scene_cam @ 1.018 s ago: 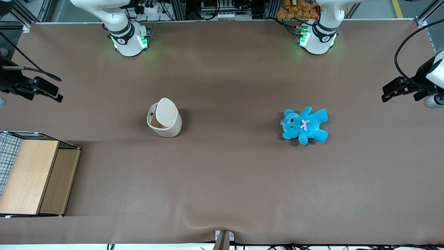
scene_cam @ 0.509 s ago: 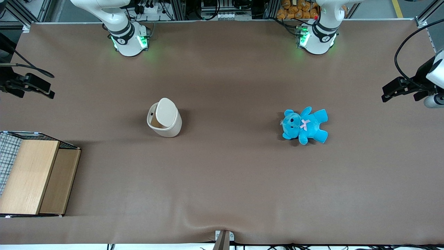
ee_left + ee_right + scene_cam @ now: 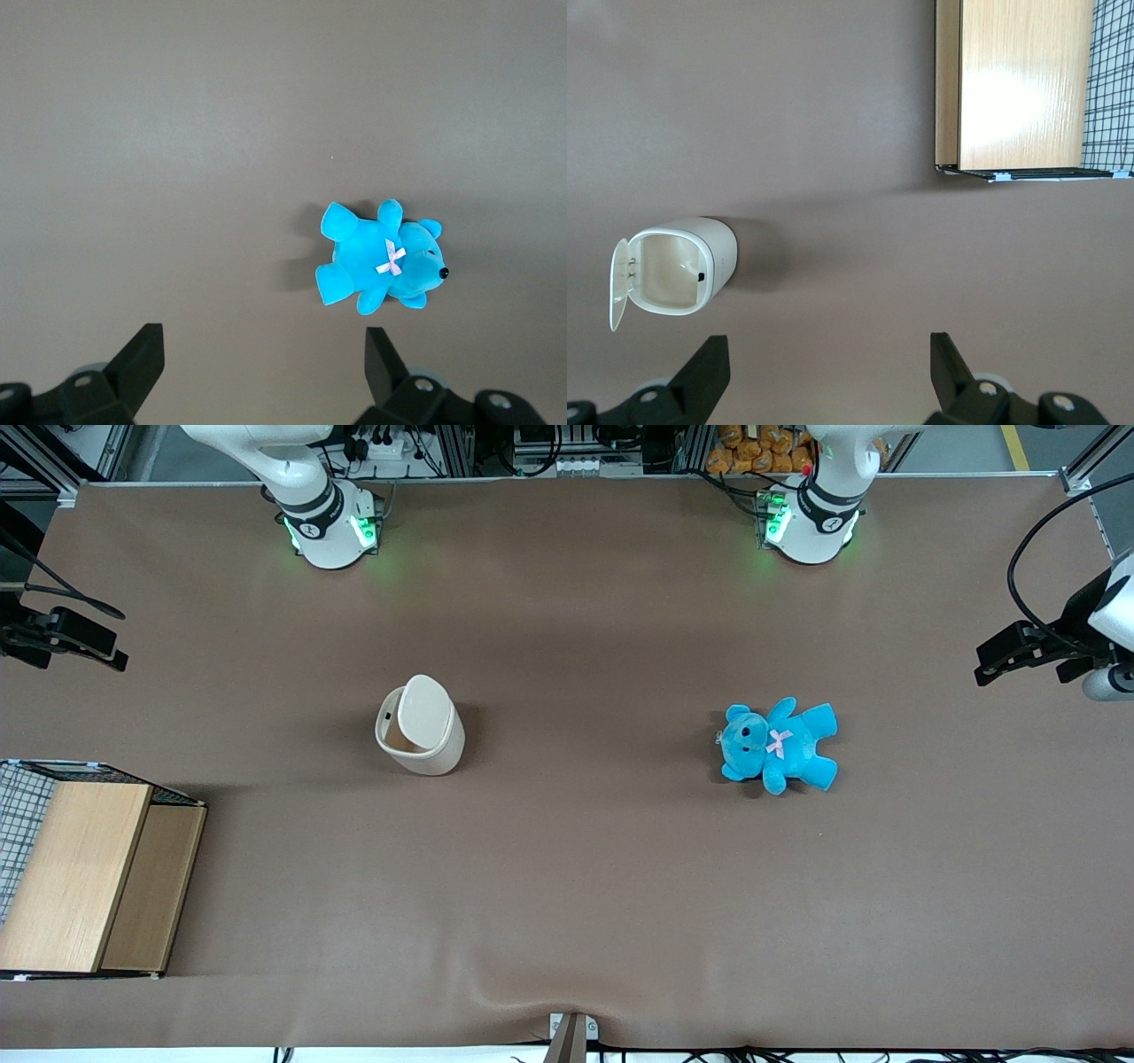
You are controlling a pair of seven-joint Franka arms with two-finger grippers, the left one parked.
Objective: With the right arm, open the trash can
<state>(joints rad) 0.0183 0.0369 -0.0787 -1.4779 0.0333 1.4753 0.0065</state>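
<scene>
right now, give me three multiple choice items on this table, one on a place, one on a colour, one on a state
1. Where is the pincer?
A. above the table, toward the working arm's end, apart from the trash can
B. clamped on the lid
C. resting on the teddy bear

2. What colour is the teddy bear?
A. red
B. bright blue
C. green

3. How is the lid of the trash can?
A. flat shut
B. missing
C. swung up, the inside showing

Key:
1 A, the front view shows it far sideways of the bin, touching nothing.
2 B, blue with a pink bow in the front and left wrist views.
3 C, the right wrist view shows the lid raised and the tan inside.
</scene>
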